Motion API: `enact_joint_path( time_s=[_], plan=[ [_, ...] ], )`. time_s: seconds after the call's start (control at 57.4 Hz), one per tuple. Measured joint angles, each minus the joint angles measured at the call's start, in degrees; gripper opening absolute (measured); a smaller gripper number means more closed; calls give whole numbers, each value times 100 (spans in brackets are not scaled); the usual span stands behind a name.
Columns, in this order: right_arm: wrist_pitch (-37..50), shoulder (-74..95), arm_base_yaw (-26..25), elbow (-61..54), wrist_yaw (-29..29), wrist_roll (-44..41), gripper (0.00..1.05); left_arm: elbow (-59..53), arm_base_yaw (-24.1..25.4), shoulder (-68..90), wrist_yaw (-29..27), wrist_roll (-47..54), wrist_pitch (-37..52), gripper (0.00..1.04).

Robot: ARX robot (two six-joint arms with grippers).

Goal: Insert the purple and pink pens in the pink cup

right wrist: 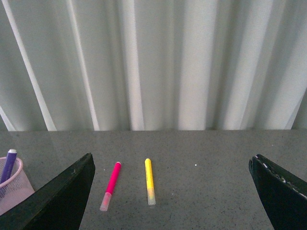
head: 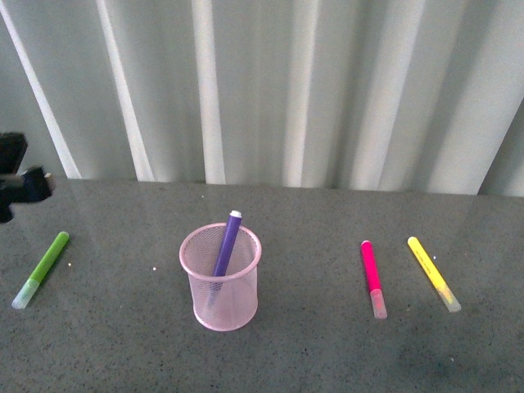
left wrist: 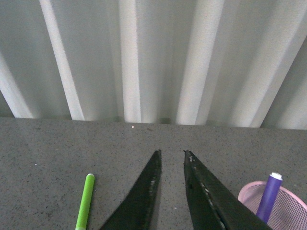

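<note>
The pink cup [head: 237,303] stands upright on the grey table, left of centre. The purple pen [head: 226,244] stands in it, leaning, its tip above the rim. The pink pen [head: 372,274] lies flat on the table to the cup's right, pale cap toward me. My left gripper [left wrist: 172,153] is mostly closed and empty above the table, with the cup [left wrist: 293,211] and purple pen [left wrist: 269,195] to one side. My right gripper [right wrist: 172,160] is wide open and empty. The pink pen [right wrist: 111,186] lies just inside one of its jaws, and the cup [right wrist: 18,184] is further off.
A lime-green marker [head: 42,268] lies at the table's left; it also shows in the left wrist view [left wrist: 85,201]. A yellow marker [head: 432,273] lies right of the pink pen, also in the right wrist view [right wrist: 150,181]. A dark arm part [head: 20,184] is at far left. A pleated curtain backs the table.
</note>
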Motion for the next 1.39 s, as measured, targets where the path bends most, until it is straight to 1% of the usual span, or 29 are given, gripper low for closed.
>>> enact_joint_path(
  time_s=[0.07, 0.226, 0.348, 0.366, 0.383, 0.47, 0.958, 1.394],
  plan=[
    [0, 0, 0, 0, -2, 0, 98, -234, 81, -417, 111, 13, -90, 4],
    [0, 0, 0, 0, -2, 0, 98, -809, 319, -1346, 304, 52, -457, 4],
    [0, 0, 0, 0, -2, 0, 98, -1161, 479, -2190, 498, 55, -933, 4],
    [0, 0, 0, 0, -2, 0, 98, -1213, 612, -2337, 723, 57, -1036, 4],
    [0, 0, 0, 0, -2, 0, 98, -1246, 688, -2428, 807, 57, -1102, 4],
    [0, 0, 0, 0, -2, 0, 98, -1360, 868, -2841, 844, 57, -1386, 4],
    [0, 0, 0, 0, -2, 0, 98, -1600, 894, -5062, 870, 57, -3237, 4],
    [0, 0, 0, 0, -2, 0, 98, -1604, 894, -6496, 870, 57, -4581, 4]
  ],
)
